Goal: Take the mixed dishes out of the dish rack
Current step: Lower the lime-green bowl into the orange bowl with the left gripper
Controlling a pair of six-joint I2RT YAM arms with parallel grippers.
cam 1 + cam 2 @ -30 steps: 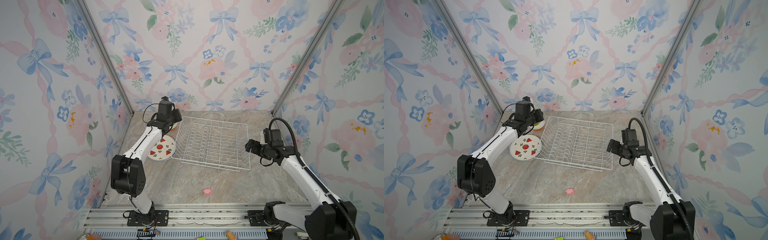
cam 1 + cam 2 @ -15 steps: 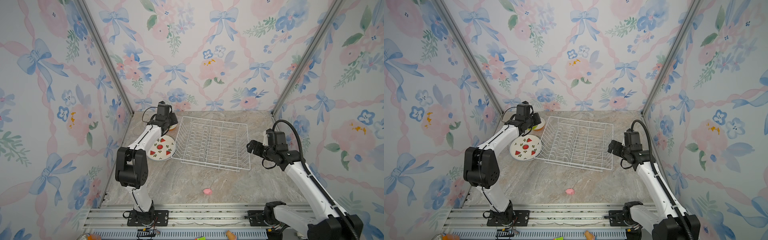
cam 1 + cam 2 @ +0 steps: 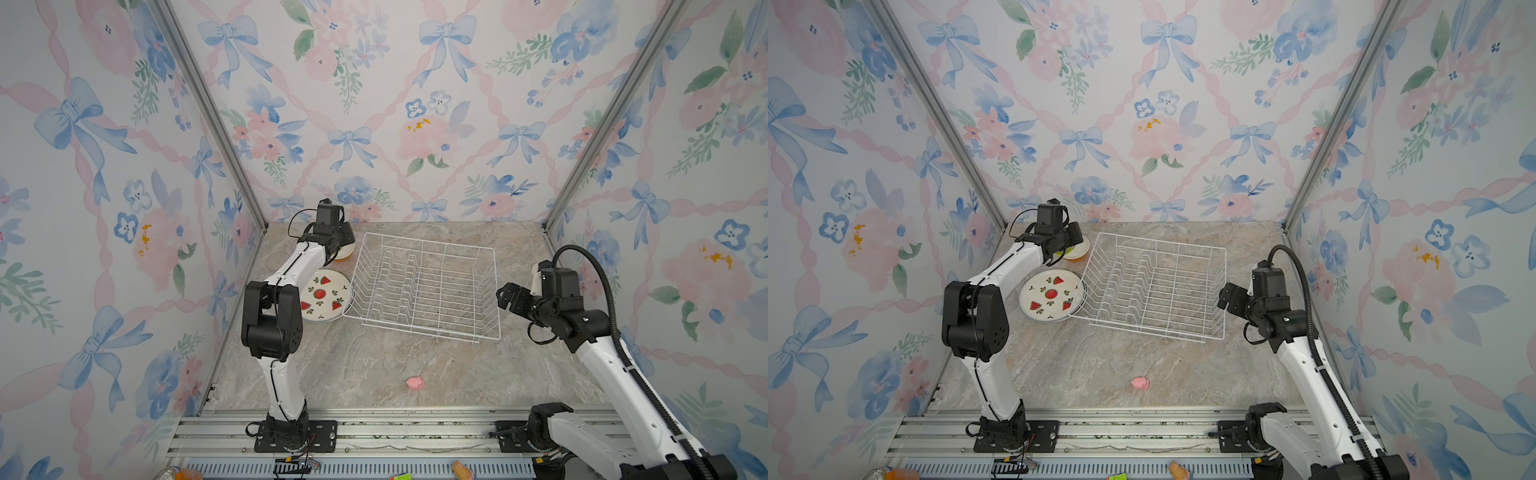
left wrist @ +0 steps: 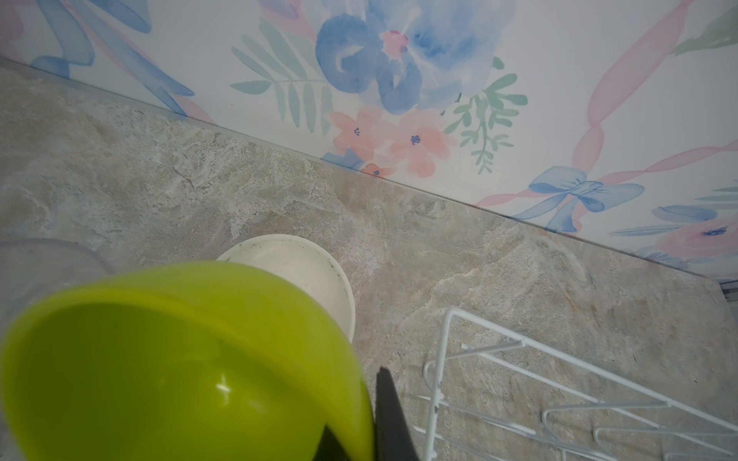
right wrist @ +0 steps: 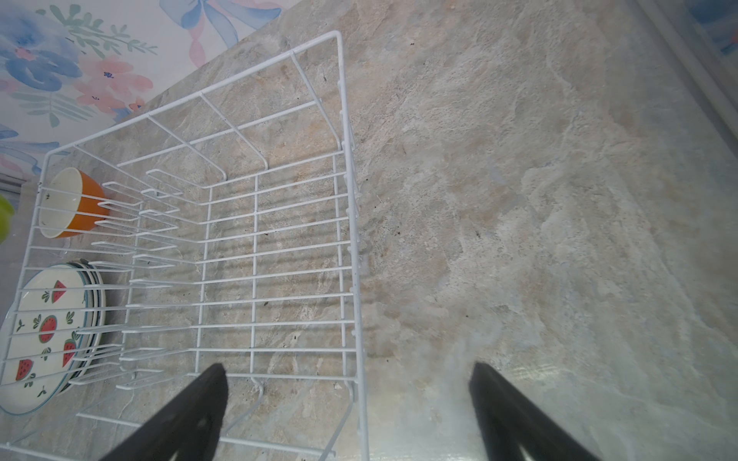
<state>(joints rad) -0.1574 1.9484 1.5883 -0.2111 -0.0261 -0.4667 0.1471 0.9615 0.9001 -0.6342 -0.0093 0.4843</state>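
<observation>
The dish rack is seen bare in both top views, with no dish left among its prongs, so the unloading is judged to be almost done. A stack of plates is laid flat on the table just beside the rack's left edge. The orange bowl is set upright near the rack's far left corner, outside the wire. What remains, as far as can be judged, is the lime-green bowl. It is pinched by its rim in the closed left gripper and held over the orange bowl, not yet released; whether the two bowls touch cannot be told. The right gripper is held wide apart and empty, just off the rack's right side. The grip on the green bowl is shown only by the left wrist view, where one dark finger is seen against the bowl's outer wall. In the top views the bowl is almost wholly hidden under the wrist. A pale translucent rim at the edge of the left wrist view may be a glass, though this cannot be confirmed, and no glass is made out elsewhere. That the plates are several — edges layered one under another — is best shown by the right wrist view.
</observation>
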